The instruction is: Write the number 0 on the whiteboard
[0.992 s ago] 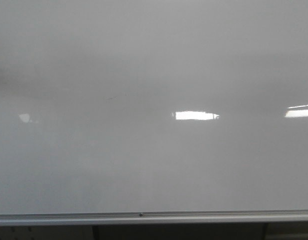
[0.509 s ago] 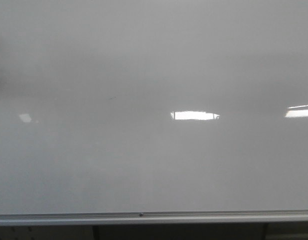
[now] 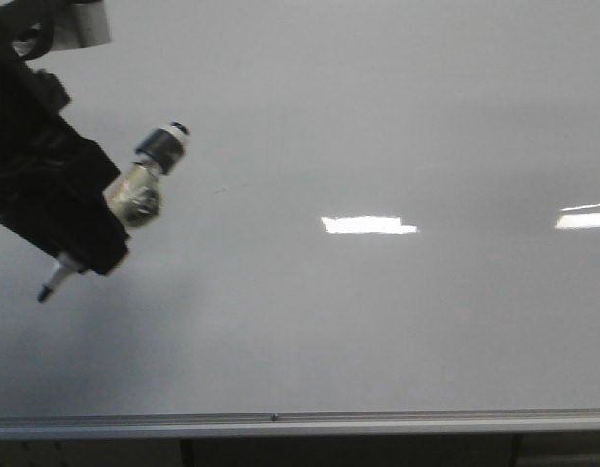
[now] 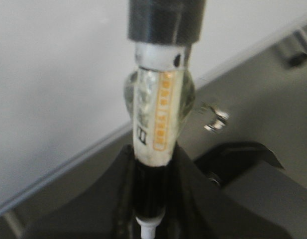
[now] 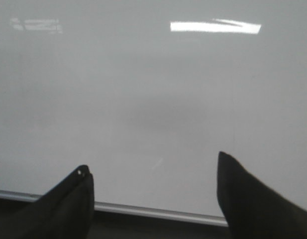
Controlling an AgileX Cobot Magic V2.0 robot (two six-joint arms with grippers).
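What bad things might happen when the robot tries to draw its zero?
The marker sits tilted in the left gripper, so its tip could meet the whiteboard at a slant and skid. The marker looks wrapped in tape where it is clamped; it might slip when pressed, leaving a broken loop.

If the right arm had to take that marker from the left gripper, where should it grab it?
Probably the capped black end of the marker. It sticks up and right, clear of the left gripper, while the tip must stay free to write. Come from the right, across the barrel; the right gripper is already open.
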